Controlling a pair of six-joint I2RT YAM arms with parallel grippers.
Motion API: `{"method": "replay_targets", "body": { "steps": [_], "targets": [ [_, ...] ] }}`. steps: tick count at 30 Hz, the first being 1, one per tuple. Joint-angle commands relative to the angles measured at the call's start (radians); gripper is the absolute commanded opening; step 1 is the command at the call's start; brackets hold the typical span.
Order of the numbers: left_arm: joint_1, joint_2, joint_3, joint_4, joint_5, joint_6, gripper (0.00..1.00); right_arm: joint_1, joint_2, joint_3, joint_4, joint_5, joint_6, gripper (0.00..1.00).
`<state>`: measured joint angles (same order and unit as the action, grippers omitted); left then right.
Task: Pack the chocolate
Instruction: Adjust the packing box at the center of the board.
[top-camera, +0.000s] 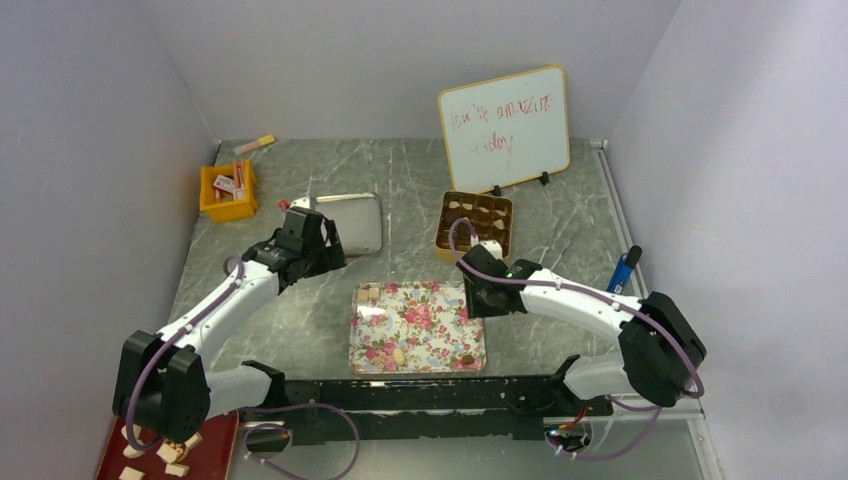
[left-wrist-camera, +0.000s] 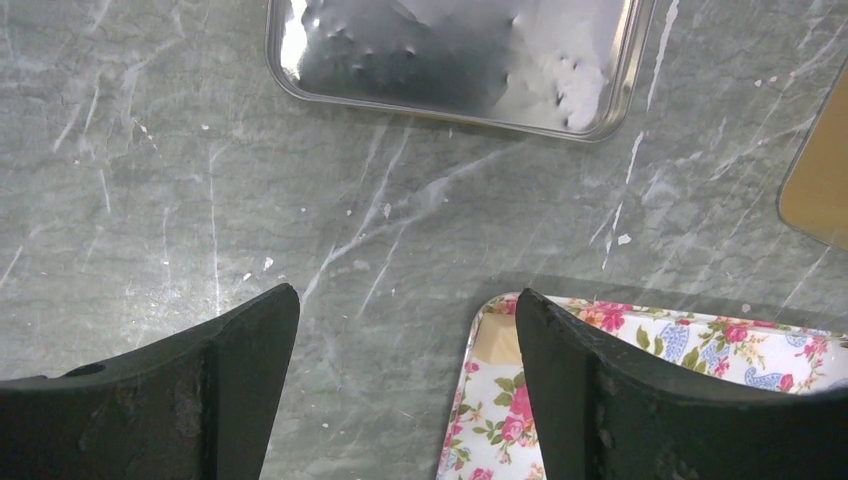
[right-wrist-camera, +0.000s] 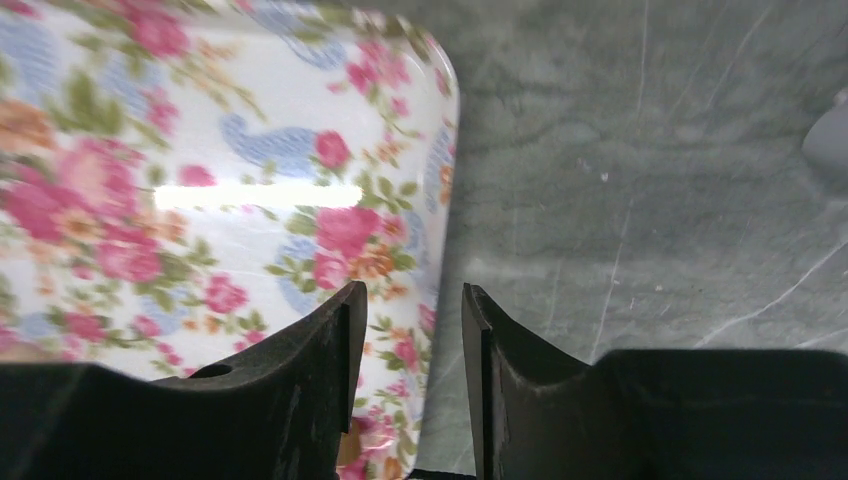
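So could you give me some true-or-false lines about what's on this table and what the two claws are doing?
1. The floral tray is piled full of chocolate. False: only a few chocolate pieces lie on it.
2. The left gripper is wide open and empty. True.
3. The whiteboard stands behind the compartment box. True.
4. The right gripper grips a chocolate. False: its jaws stand apart with nothing between.
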<state>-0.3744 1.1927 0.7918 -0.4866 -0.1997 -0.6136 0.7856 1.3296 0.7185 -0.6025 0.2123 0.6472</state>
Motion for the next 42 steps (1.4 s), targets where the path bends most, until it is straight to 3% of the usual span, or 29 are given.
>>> {"method": "replay_targets", "body": {
  "steps": [1, 7, 15, 22, 42],
  "targets": [
    [0.003, 0.008, 0.063, -0.003, -0.012, 0.012, 0.84, 0.007, -0.022, 0.154, -0.052, 0.068, -0.007, 0.44],
    [0.003, 0.035, 0.101, 0.0, 0.003, 0.034, 0.84, -0.018, 0.009, 0.34, -0.095, 0.139, -0.035, 0.43],
    [0.003, 0.048, 0.101, 0.009, 0.021, 0.053, 0.84, -0.255, 0.13, 0.439, -0.004, 0.097, -0.156, 0.43],
    [0.003, 0.06, 0.1, 0.017, 0.027, 0.067, 0.84, -0.375, 0.253, 0.489, 0.066, 0.099, -0.214, 0.42],
    [0.003, 0.083, 0.102, 0.03, 0.033, 0.069, 0.84, -0.494, 0.391, 0.526, 0.113, 0.058, -0.222, 0.41]
  ]
}}
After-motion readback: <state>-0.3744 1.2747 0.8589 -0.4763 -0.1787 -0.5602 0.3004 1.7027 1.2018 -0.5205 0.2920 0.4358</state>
